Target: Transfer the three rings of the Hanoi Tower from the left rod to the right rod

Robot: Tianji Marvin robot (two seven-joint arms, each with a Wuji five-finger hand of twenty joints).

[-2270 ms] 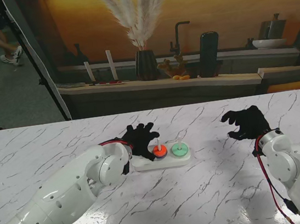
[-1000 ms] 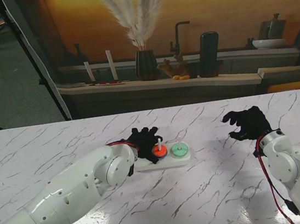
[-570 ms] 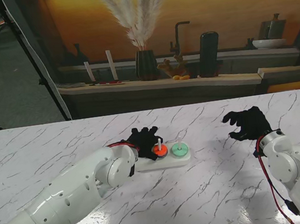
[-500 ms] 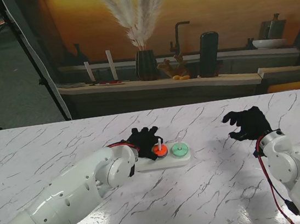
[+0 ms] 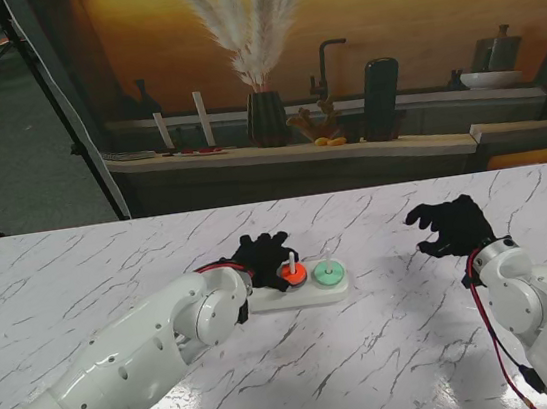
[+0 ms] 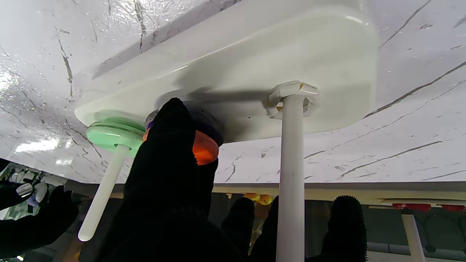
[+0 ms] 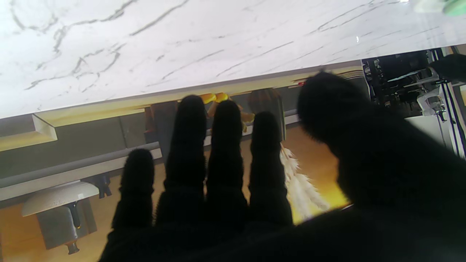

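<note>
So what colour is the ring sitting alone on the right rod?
Light green ring, clearest from the stand view.

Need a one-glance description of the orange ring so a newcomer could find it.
Start at the white three-rod base in the middle of the marble table. The orange ring sits on its middle rod, under the fingertips of the black-gloved left hand. Its neighbour on the rod to its right is a pale green ring; the orange one is the only bright, warm-coloured disc there.

Orange ring [image 5: 291, 275], green ring [image 5: 328, 275], white base [image 5: 306, 296].
</note>
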